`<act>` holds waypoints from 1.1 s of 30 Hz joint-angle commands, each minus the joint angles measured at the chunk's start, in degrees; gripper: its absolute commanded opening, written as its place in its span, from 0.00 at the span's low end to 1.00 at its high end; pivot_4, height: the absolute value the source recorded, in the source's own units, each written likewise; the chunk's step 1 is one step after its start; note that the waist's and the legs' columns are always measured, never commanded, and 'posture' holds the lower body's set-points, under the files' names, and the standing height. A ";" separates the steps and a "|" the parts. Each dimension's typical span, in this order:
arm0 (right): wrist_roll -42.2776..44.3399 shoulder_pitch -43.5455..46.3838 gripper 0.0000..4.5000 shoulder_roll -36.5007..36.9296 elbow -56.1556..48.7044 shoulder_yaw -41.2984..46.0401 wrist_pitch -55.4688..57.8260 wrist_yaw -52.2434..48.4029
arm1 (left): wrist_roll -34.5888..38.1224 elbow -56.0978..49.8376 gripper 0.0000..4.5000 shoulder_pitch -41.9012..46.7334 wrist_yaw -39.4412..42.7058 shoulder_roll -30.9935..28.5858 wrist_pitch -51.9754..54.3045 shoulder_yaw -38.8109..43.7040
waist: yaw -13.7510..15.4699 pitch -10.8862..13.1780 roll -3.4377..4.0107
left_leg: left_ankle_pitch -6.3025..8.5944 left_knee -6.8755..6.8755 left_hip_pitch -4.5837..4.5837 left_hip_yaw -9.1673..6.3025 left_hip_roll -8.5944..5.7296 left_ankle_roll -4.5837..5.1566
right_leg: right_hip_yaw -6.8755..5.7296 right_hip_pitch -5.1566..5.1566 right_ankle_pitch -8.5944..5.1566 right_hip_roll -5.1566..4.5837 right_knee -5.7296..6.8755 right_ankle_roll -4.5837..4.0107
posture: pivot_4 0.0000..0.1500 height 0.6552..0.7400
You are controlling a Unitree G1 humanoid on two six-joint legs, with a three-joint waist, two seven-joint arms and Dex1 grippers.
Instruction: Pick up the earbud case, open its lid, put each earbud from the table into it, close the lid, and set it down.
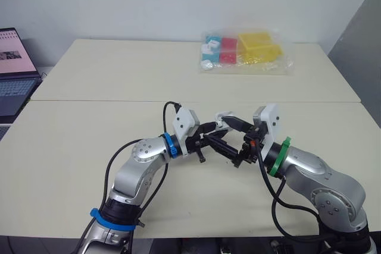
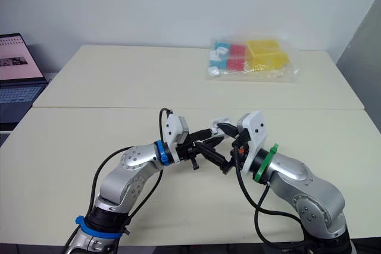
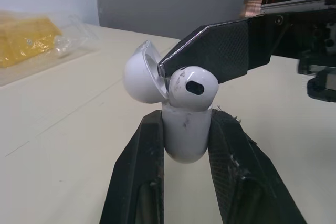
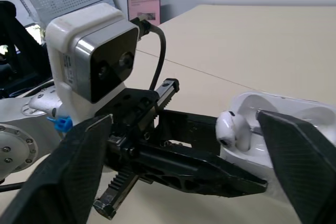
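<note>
Both arms wear smooth silver-grey shells with rounded joints. The left arm (image 1: pixel 140 168) carries a blue ring (image 1: pixel 169 144) at the wrist and a blue band (image 1: pixel 110 218) near its base; the right arm (image 1: pixel 318 179) has a green ring (image 1: pixel 278 156). Small dark screws (image 1: pixel 141 153) dot the left joint cap. A white camera housing (image 1: pixel 186 123) tops each wrist, fed by looping black cables (image 1: pixel 166 108). The left end effector (image 3: pixel 185 129) has flat black fingers (image 3: pixel 137 182) with frayed edges, and the right end effector (image 4: pixel 184 119) has carbon-weave fingers (image 3: pixel 226 51)

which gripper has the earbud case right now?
The left gripper: its fingers clamp the earbud case body. The right gripper is open, one finger by the raised lid.
</note>
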State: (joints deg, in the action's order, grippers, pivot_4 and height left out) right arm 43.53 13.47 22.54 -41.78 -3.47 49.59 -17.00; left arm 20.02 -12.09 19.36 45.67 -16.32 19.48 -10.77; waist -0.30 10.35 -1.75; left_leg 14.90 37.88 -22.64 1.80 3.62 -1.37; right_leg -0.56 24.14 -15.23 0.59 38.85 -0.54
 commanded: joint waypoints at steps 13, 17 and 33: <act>11.33 3.72 1.00 11.81 -5.04 10.39 3.77 -3.07 | 2.31 -3.14 0.18 1.01 0.71 0.36 -2.14 0.99 | 0.04 0.00 0.00 | 0.00 0.01 -0.02 0.00 -0.01 0.00 | -0.02 0.00 0.00 0.00 -0.01 0.00 | 1.00 1.00; 10.14 6.91 1.00 13.93 -4.73 10.61 2.82 -2.25 | 2.69 -3.11 0.18 1.03 0.85 0.09 -2.03 0.85 | 0.00 0.00 0.00 | 0.00 0.00 -0.02 0.00 0.00 0.00 | -0.03 0.00 0.00 0.02 -0.01 0.00 | 1.00 1.00; -8.20 11.62 1.00 14.67 -3.08 -0.46 -1.49 -1.72 | 3.31 -2.95 0.18 1.55 1.82 -0.71 -1.43 0.56 | 0.05 0.00 0.00 | 0.00 0.01 -0.11 0.01 0.00 0.00 | -0.03 0.04 0.00 0.00 -0.12 0.00 | 1.00 1.00</act>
State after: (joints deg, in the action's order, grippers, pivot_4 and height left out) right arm 36.76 24.93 36.92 -44.13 -4.09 49.90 -18.01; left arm 22.49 -12.96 20.31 47.03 -16.94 18.52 -10.48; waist -0.25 10.35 -1.75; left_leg 14.90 37.89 -22.74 1.81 3.61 -1.37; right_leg -0.59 24.18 -15.22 0.58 38.73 -0.54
